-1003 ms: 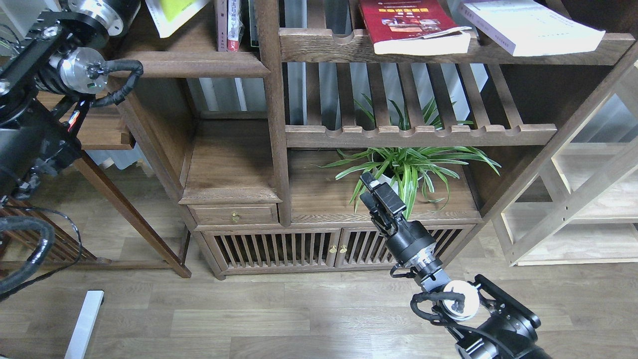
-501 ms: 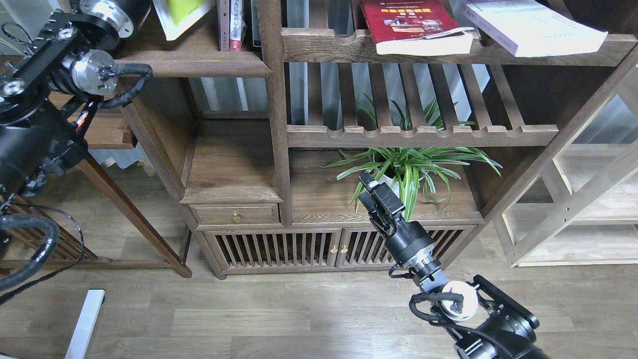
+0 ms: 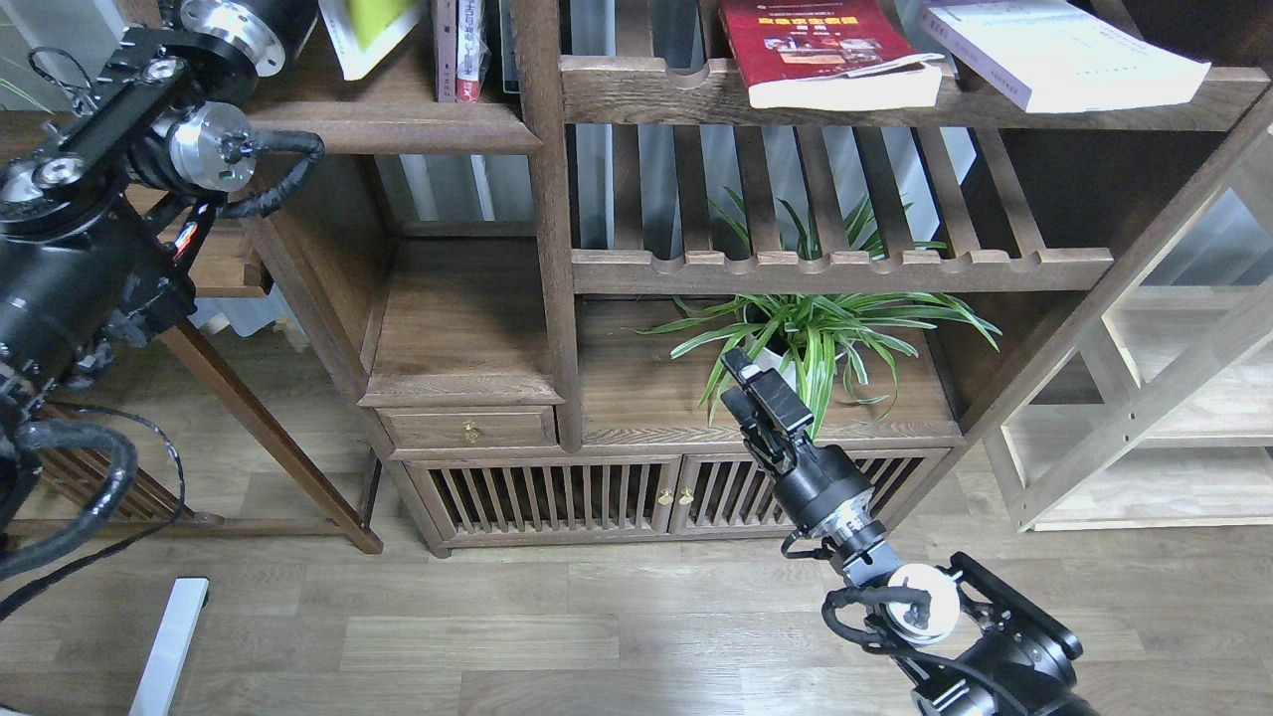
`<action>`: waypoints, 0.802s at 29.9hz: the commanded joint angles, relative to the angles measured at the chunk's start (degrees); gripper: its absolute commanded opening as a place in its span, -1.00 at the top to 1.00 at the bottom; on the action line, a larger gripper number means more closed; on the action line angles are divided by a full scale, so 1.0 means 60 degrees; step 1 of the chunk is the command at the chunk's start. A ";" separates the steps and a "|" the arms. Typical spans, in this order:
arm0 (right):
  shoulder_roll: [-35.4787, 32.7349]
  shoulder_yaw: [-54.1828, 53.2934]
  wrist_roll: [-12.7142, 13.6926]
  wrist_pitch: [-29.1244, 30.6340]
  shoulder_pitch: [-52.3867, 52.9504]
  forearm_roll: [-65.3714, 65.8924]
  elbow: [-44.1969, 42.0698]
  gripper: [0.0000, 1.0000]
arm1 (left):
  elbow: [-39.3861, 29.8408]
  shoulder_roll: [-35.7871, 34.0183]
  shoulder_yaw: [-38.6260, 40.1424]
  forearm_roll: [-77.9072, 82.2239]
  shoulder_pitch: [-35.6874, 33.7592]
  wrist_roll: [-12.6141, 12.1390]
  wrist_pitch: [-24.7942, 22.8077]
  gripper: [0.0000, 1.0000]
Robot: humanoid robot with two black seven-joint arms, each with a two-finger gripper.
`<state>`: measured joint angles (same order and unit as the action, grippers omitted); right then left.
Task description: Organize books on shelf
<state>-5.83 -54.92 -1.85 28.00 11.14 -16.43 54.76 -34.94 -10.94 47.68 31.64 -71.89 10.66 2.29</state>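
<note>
My left gripper is out of view near the yellow-green book (image 3: 368, 30) on the shelf (image 3: 398, 124), far left. My right gripper (image 3: 754, 393), apparently clenched and empty, idles low; raise it squarely toward the red book (image 3: 816, 50)

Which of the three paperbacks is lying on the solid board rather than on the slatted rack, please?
The yellow-green book, at upper left on the solid shelf. The red book and white book both rest on the slatted rack.
</note>
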 commanded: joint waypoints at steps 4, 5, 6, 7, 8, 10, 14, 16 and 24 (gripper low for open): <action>-0.0025 0.0012 0.0001 0.0000 0.0033 0.0000 -0.0001 -0.73 | 0.0126 0.0212 -0.0007 0.0001 -0.0031 0.0069 0.0277 0.53; -0.0025 0.0012 0.0001 0.0000 0.0033 0.0000 -0.0001 -0.73 | 0.0140 0.0241 -0.0007 0.0001 -0.0031 0.0069 0.0380 0.49; -0.0025 0.0012 0.0001 0.0000 0.0033 0.0000 -0.0001 -0.73 | 0.0140 0.0270 -0.0007 0.0001 -0.0045 0.0069 0.0468 0.46; -0.0025 0.0012 0.0001 0.0000 0.0033 0.0000 -0.0001 -0.73 | 0.0140 0.0285 -0.0007 0.0001 -0.0045 0.0069 0.0541 0.42; -0.0039 0.0012 0.0001 0.0000 0.0033 0.0000 -0.0001 -0.73 | 0.0140 0.0314 -0.0007 0.0001 -0.0060 0.0069 0.0600 0.40; -0.0039 0.0012 0.0001 0.0000 0.0033 0.0000 -0.0001 -0.73 | 0.0140 0.0373 -0.0007 0.0001 -0.0060 0.0055 0.0630 0.39; -0.0039 0.0012 0.0001 0.0000 0.0048 0.0000 -0.0001 -0.73 | 0.0140 0.0490 0.0007 0.0001 -0.0074 0.0069 0.0630 0.38; -0.0039 0.0012 0.0001 0.0000 0.0048 0.0000 -0.0001 -0.73 | 0.0140 0.0563 0.0008 -0.0014 -0.0089 0.0069 0.0630 0.36; -0.0054 0.0027 0.0001 0.0000 0.0033 0.0000 -0.0001 -0.73 | 0.0140 0.0783 0.0022 -0.0014 -0.0338 0.0069 0.0645 0.34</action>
<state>-6.09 -54.76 -1.85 28.00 11.44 -16.43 54.76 -34.10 -6.58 47.72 31.56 -73.36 11.08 6.12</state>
